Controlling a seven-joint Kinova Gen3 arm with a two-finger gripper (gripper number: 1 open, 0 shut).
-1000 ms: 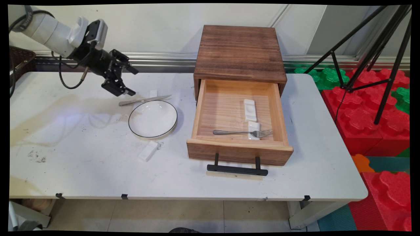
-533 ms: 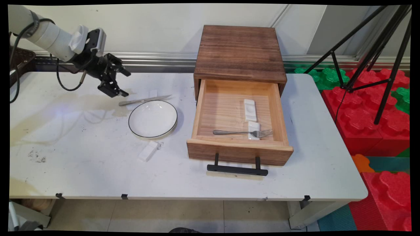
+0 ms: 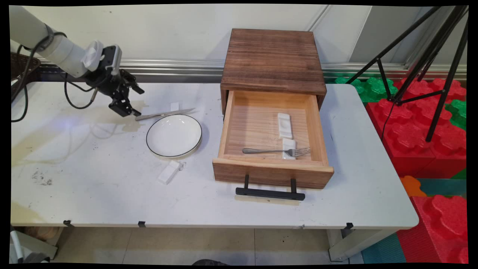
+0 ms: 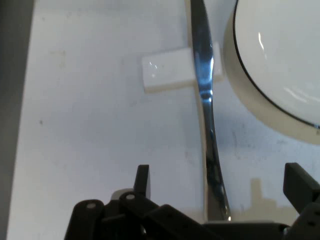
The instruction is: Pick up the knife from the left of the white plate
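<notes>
My black gripper [image 3: 137, 102] hangs open at the table's back left, just left of the handle end of a metal knife [image 3: 164, 114]. The knife lies behind a white plate [image 3: 174, 135], propped on a small white rest [image 3: 174, 107]. In the hand view the knife [image 4: 206, 115] runs up between my spread fingers [image 4: 142, 180], its handle end near the bottom. It crosses the white rest [image 4: 167, 69], and the plate [image 4: 280, 65] lies to the right. My gripper [image 4: 220, 182] holds nothing.
A wooden cabinet [image 3: 272, 59] stands at the back with its drawer [image 3: 272, 172] pulled open. Inside lie a fork [image 3: 276, 151] and two white rests [image 3: 284, 125]. A white block [image 3: 168, 172] lies in front of the plate. Tripod legs [image 3: 429, 56] stand at the right.
My gripper has moved left and a little down, ending close to the knife's handle end. It stays open; the things on the table have not moved.
</notes>
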